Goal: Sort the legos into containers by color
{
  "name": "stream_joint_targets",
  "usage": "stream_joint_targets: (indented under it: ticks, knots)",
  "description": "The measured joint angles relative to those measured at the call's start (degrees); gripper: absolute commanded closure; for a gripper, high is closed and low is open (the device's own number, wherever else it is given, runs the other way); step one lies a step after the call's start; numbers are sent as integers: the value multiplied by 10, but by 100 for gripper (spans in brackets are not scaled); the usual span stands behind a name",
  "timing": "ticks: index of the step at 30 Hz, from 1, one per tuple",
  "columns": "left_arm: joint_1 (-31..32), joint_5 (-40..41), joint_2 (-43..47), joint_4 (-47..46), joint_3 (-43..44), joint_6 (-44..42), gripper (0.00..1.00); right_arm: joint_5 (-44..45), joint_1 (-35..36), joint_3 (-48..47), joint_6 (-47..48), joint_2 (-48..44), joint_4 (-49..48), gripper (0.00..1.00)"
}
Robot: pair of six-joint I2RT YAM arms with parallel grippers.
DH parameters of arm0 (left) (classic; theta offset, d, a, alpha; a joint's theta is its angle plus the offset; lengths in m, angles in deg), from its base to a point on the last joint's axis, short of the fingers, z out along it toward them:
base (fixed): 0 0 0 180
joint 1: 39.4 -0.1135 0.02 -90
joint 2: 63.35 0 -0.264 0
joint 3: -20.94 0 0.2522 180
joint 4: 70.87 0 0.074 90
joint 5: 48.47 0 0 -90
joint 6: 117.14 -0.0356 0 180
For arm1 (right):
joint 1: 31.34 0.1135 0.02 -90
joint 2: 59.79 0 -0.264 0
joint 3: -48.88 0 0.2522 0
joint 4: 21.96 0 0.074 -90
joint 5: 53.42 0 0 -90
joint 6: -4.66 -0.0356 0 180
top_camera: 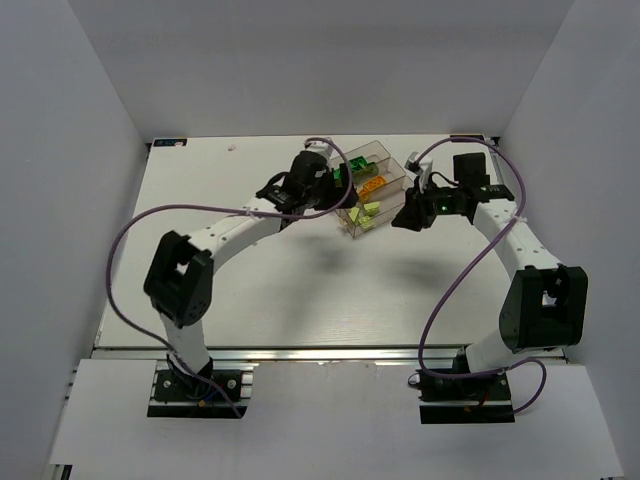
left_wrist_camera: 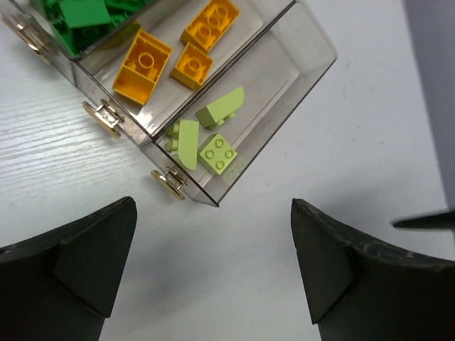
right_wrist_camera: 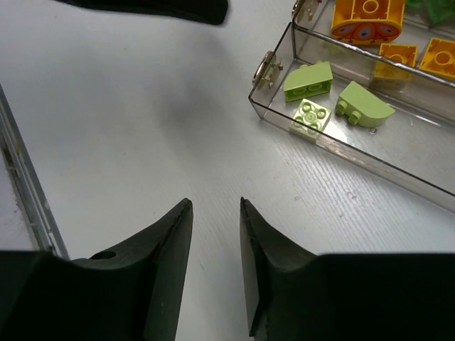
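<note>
left wrist: left gripper (left_wrist_camera: 212,213) gaping, right gripper (right_wrist_camera: 215,209) slightly parted, both empty — legos (left_wrist_camera: 218,153) in containers (left_wrist_camera: 298,71); likely retreat next.

Lab test booth: white partition walls (top_camera: 70,120)

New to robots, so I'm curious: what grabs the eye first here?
The three-part clear tray at the far middle of the table, keeping green bricks, orange bricks and pale green bricks apart. Beside it, the left claw gapes wide and empty.

text — none legible | labels, numbers, signs — none legible
</note>
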Motion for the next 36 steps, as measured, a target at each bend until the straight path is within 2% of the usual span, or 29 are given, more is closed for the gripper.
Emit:
stream_joint_targets:
  ticks: [2, 3, 4, 5, 13, 19, 27, 36]
  knots:
    - [0, 10, 52, -19, -39, 6, 2, 4, 0, -5, 2, 0, 5, 54]
    - [0, 15, 75, -27, -55, 9, 2, 7, 0, -7, 3, 0, 7, 45]
    - [0, 20, 98, -36, -73, 13, 2, 9, 0, -10, 4, 0, 9, 35]
    - [0, 23, 118, -45, -90, 16, 2, 11, 0, -11, 6, 0, 10, 12]
    - [0, 96, 263, -58, -257, 57, 2, 57, 0, -14, -10, -15, 5, 11]
    - [0, 157, 404, -52, -361, 86, 2, 71, -3, -14, -34, -42, -17, 11]
    - [0, 200, 519, -51, -401, 98, 2, 90, -19, -14, -94, -53, -51, 10]
    - [0, 205, 529, -45, -403, 99, 2, 144, -31, 2, -145, -91, -86, 11]
